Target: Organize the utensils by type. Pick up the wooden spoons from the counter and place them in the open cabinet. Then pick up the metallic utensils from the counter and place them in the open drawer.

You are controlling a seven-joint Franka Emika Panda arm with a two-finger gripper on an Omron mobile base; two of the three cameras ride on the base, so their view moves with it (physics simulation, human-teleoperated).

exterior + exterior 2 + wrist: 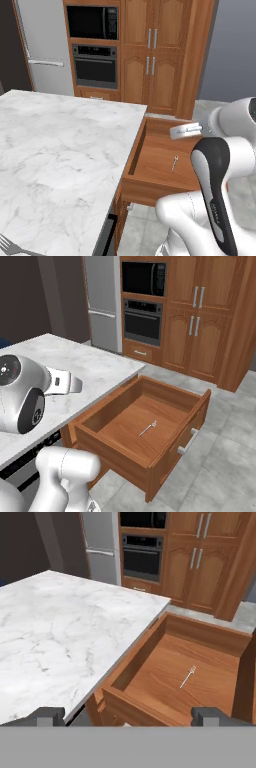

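Fingers (pixel 128 714) spread wide, nothing between them; the hand looks down over the corner where the bench (pixel 55 150) meets the open drawer (pixel 176 451).

Where things are, relative to the drawer:
- small metal spoon (pixel 188 676) lies flat on the drawer floor, near the middle, clear of all walls. Also seen at (pixel 148 428) and (pixel 174 163).
- fork (pixel 12 247) is on the bench, well away from the drawer, at the near edge of the picture. Only the tines and part of the handle are in frame.
- wooden spoons and the wall cabinet: can't place them from here.

Judgement: spoon looks delivered, fork is likely the next pickup.

Risks:
- Fork lies flat and thin on hard marble. Fingers coming down slightly off-line would likely skid it or pinch only one tine, so it rotates or drops on lift.
- It sits in from the bench edges; a nudge would not push it off onto the floor.
- Reaching back that far means a big swing; the elbow sits just beside the drawer front and could clip it, pushing the drawer partly shut.
- Dropping the fork from height into the drawer could bounce it out or knock the spoon.
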